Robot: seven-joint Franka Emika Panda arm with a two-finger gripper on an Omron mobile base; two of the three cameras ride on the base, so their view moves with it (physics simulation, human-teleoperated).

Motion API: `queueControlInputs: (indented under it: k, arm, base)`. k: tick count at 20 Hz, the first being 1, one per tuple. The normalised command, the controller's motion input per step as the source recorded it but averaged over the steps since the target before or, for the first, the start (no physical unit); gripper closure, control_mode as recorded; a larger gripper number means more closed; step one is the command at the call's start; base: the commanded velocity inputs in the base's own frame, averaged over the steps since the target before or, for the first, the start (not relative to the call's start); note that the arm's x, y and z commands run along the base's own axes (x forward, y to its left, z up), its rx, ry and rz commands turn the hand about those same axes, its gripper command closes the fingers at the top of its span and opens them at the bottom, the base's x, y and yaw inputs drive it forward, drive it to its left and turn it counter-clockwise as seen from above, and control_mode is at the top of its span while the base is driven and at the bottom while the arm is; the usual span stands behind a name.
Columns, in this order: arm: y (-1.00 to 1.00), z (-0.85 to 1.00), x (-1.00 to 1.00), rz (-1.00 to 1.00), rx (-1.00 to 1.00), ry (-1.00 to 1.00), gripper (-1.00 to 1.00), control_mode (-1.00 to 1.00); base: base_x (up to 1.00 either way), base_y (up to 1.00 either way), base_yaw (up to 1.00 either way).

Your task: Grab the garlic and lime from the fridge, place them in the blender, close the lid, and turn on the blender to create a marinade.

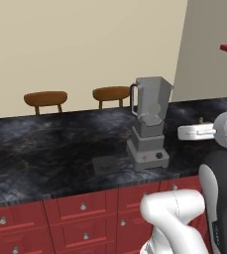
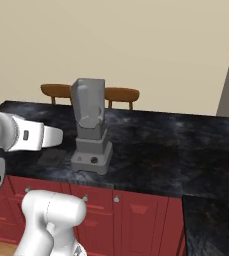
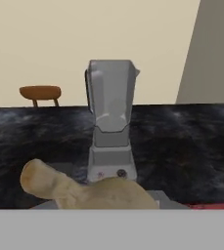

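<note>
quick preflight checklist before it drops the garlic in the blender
1. Tan lumpy garlic bulb held at the claw: ok, it sits right at the bottom of the hand view.
2. Grey blender with translucent jar upright on the black marble counter: ok.
3. Jar top open: ok, the flat dark squarish lid lies on the counter beside the blender's base.
4. Claw above the jar mouth: not ok, the hand faces the blender from the side, short of it.
5. Lime already in the jar: cannot tell.
6. Clear path to the jar: ok, nothing stands between.
</note>
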Motion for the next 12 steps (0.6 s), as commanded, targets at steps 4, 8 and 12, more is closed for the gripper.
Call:
queueControlInputs:
  k: [4,8,12]
  arm:
    - [0.0,0.69,0.08,0.0,0.0,0.0,1.0,-1.0]
    - [0.0,0.84,0.48,0.0,0.0,0.09,1.0,-1.0]
    - [0.0,0.57,0.77,0.0,0.0,0.3,1.0,-1.0]
  base:
    - [0.0,0.0,0.0]
    - [0.0,0.0,0.0]
    - [0.0,0.0,0.0]
